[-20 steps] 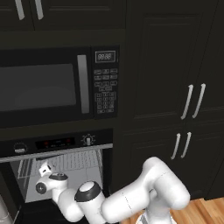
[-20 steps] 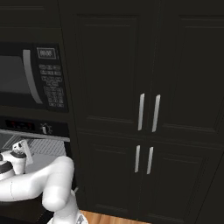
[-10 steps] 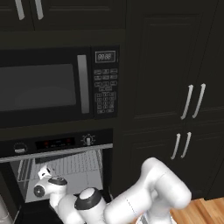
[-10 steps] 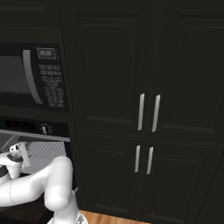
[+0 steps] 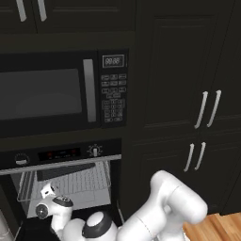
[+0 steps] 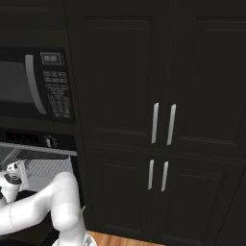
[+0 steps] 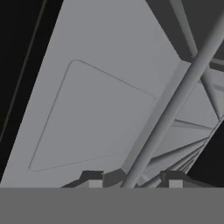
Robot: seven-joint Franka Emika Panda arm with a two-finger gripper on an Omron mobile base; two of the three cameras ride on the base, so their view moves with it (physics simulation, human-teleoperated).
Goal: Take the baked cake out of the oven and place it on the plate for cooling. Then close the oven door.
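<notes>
Gripper (image 7: 133, 183) drawn down and back out of the oven (image 5: 61, 181) mouth since the earlier frames: lower and further left in the left base view, now at lower left below the wire rack (image 5: 70, 183). Slid from beside the rack toward the far left edge of the right base view. Jaws still open wide. Elbow sunk lower at bottom centre.
</notes>
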